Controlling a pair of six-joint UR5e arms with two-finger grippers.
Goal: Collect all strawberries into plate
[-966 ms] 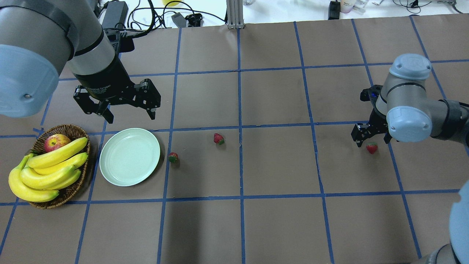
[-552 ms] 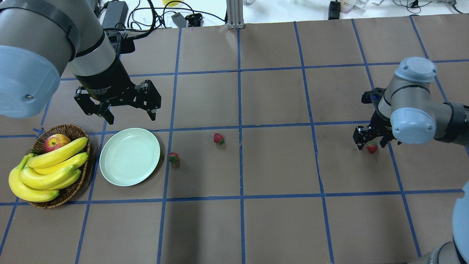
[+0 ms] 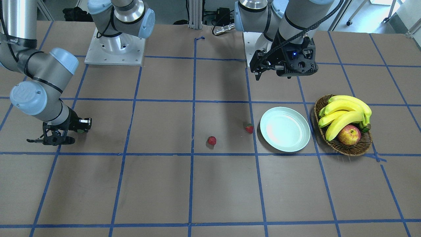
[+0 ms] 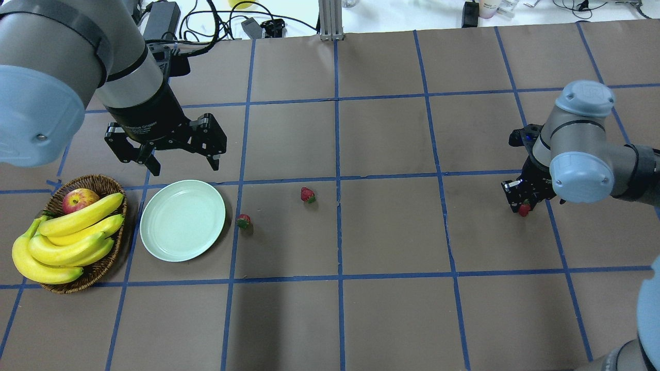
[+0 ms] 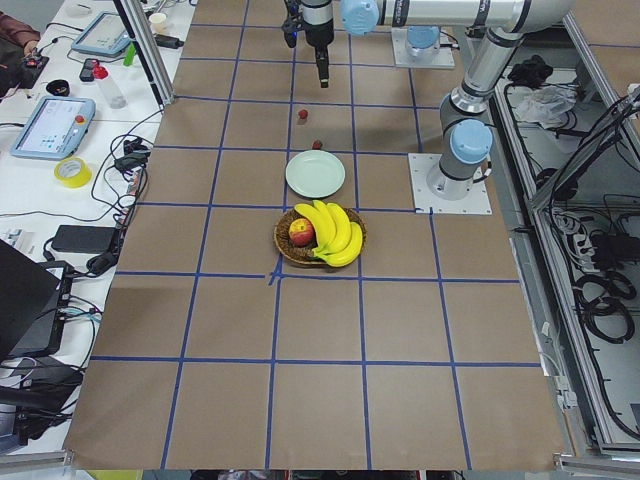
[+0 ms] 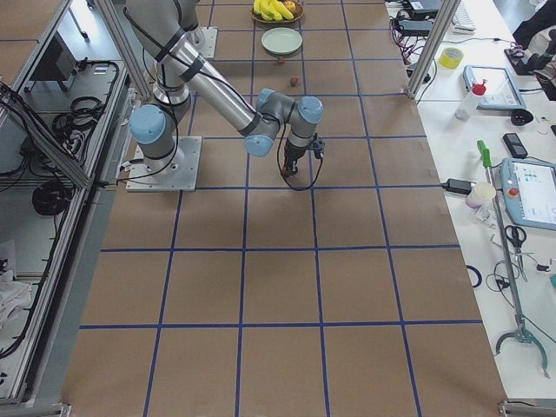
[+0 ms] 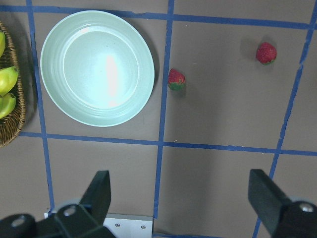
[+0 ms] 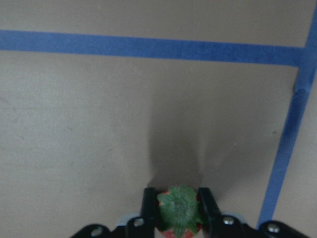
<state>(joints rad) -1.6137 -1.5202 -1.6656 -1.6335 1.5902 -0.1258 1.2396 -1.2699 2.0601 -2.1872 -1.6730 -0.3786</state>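
Observation:
My right gripper (image 4: 523,207) is shut on one strawberry (image 8: 179,210) at table level on the right side; the right wrist view shows its green cap between the two fingers (image 8: 148,207). Two more strawberries lie on the table: one (image 4: 243,221) just right of the plate, one (image 4: 308,195) further right. Both also show in the left wrist view (image 7: 176,79) (image 7: 266,53). The pale green plate (image 4: 183,220) is empty. My left gripper (image 4: 183,164) hangs open and empty above the table just behind the plate.
A wicker basket (image 4: 98,181) with bananas (image 4: 72,237) and an apple (image 4: 80,200) stands left of the plate. Cables and a power brick (image 4: 161,20) lie beyond the table's far edge. Blue tape lines grid the brown table.
My right gripper has come down over the right-hand strawberry and closed on it. The left arm has barely moved.

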